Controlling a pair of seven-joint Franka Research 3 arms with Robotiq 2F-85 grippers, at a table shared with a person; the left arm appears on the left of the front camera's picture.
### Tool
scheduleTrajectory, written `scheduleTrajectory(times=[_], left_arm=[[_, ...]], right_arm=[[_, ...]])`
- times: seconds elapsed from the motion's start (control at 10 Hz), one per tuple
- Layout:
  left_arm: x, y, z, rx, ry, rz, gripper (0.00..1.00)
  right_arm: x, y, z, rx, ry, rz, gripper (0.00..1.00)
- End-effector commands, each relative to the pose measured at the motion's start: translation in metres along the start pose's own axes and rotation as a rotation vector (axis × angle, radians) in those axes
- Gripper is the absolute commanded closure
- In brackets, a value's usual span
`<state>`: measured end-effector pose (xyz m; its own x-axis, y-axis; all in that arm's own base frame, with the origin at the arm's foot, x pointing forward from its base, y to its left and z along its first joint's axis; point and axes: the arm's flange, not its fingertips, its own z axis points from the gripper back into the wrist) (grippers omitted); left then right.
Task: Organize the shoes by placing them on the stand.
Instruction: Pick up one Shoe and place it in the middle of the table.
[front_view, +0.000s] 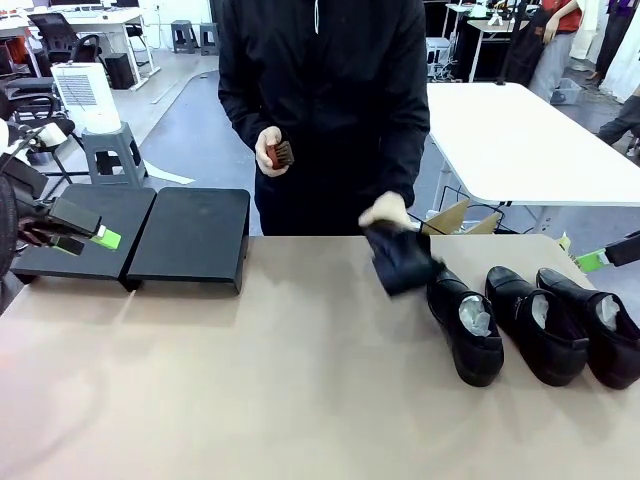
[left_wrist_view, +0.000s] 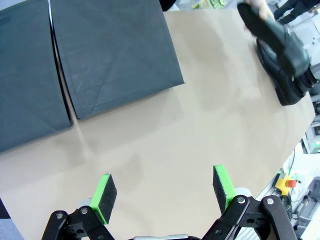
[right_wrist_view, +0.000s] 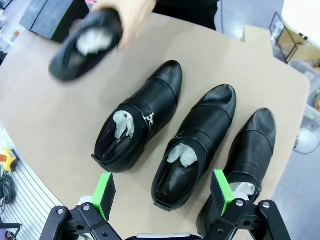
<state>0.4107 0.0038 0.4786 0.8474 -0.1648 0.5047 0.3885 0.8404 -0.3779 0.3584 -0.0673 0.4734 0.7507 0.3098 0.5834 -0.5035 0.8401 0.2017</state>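
**A:** Where are the shoes?

**B:** Three black glossy leather dress shoes (front_view: 530, 325), stuffed with white paper, stand side by side on the tan tabletop (front_view: 300, 380) at the front view's lower right. A fourth shoe (front_view: 400, 262), blurred, is in the person's hand (front_view: 385, 212), just left of them.

**A:** And the stand?

**B:** The low matte-black stand (front_view: 190, 235) sits at centre left, well apart from the shoes.

**A:** The grippers?

**B:** The left gripper (left_wrist_view: 163, 191) hangs over bare table and the right gripper (right_wrist_view: 162, 191) over the shoes. Both have their fingers spread wide, holding nothing.
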Motion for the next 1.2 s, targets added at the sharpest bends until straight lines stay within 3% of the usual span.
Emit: scheduleTrajectory(times=[0.0, 0.2, 0.4, 0.7, 0.9, 1.1], left_arm=[[-0.001, 0.003, 0.0, 0.002, 0.007, -0.017, 0.0], [-0.001, 0.003, 0.0, 0.002, 0.007, -0.017, 0.0], [-0.001, 0.003, 0.0, 0.002, 0.007, -0.017, 0.0], [-0.001, 0.003, 0.0, 0.002, 0.007, -0.017, 0.0], [-0.001, 0.003, 0.0, 0.002, 0.007, -0.017, 0.0], [-0.001, 0.003, 0.0, 0.002, 0.007, -0.017, 0.0]], right_arm=[[0.001, 0.0, 0.0, 0.011, -0.01, -0.006, 0.0], [0.002, 0.002, -0.004, -0.048, 0.048, -0.044, 0.0], [0.012, 0.011, -0.011, -0.255, 0.153, -0.108, 0.0], [0.026, 0.025, -0.027, -0.404, 0.262, -0.107, 0.0], [0.026, 0.027, -0.031, -0.423, 0.292, -0.123, 0.0], [0.019, 0.023, -0.034, -0.392, 0.238, -0.091, 0.0]])
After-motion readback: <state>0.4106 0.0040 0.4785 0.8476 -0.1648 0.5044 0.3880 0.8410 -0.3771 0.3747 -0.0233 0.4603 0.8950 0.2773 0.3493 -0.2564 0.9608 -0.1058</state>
